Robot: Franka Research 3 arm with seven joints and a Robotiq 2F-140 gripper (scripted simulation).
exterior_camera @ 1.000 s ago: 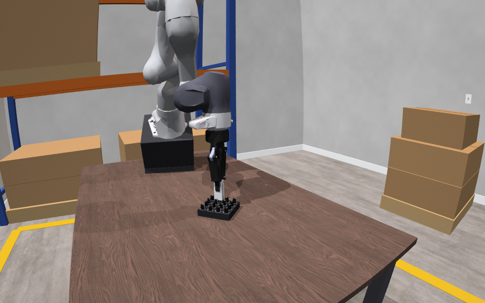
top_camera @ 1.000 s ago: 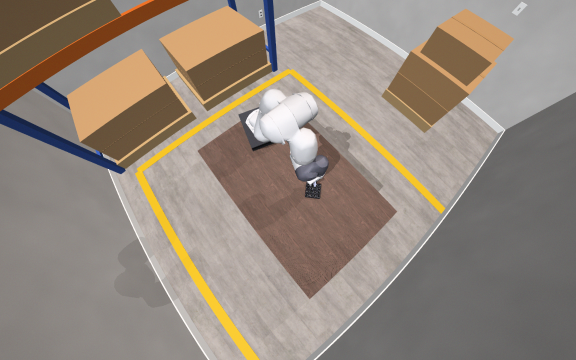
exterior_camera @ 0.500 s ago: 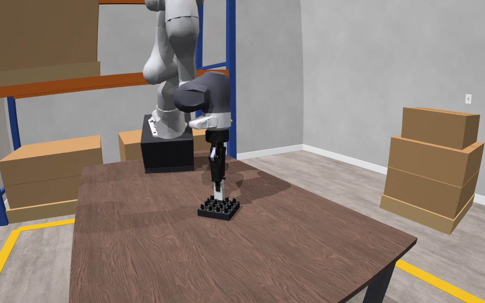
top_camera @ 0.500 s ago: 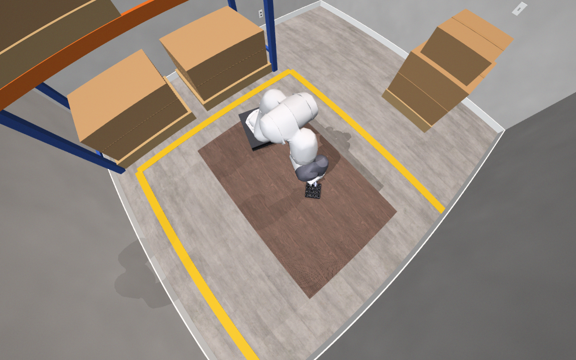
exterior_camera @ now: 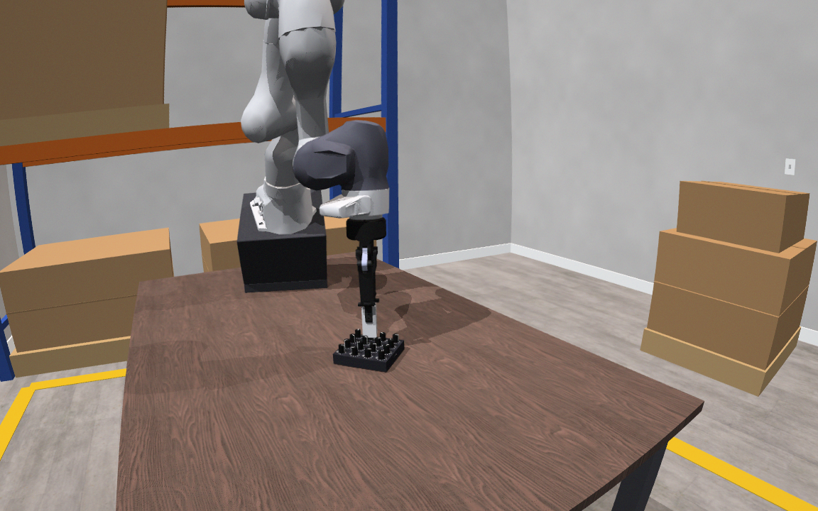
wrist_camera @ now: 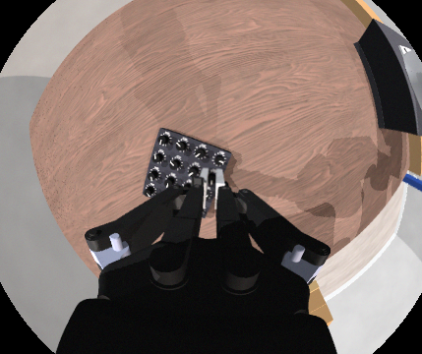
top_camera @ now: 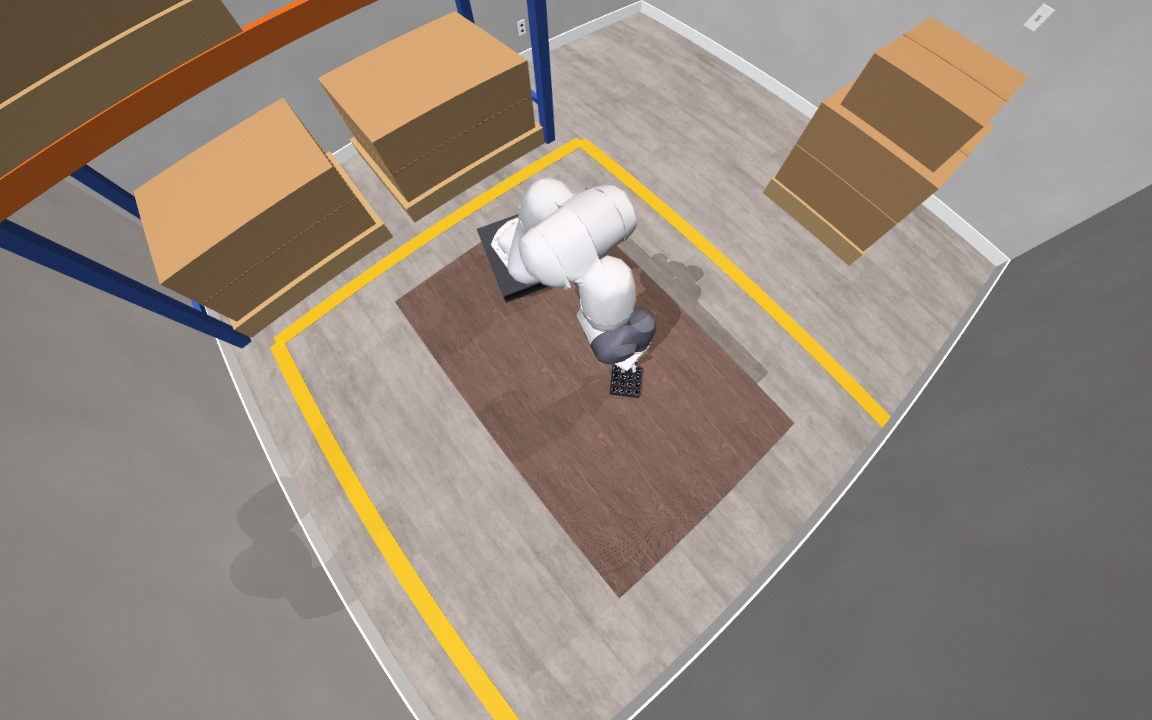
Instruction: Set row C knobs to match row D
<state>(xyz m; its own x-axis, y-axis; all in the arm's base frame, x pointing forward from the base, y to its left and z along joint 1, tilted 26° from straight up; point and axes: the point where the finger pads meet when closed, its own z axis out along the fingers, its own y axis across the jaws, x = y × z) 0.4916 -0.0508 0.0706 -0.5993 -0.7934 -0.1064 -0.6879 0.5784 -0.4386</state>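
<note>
The bench (top_camera: pixel 562 429) (exterior_camera: pixel 361 431) (wrist_camera: pixel 260 88) has a brown top with wavy dark wood grain, and a dark leg (exterior_camera: pixel 640 476) shows under one corner. Directly on it the black knob box (top_camera: pixel 626 394) (exterior_camera: pixel 361 363) (wrist_camera: pixel 149 172) sits flat, upright. Well apart, toward one end, stands the arm's black base block (top_camera: pixel 522 293) (exterior_camera: pixel 281 263) (wrist_camera: pixel 394 105). Shadows darken the wood around both.
</note>
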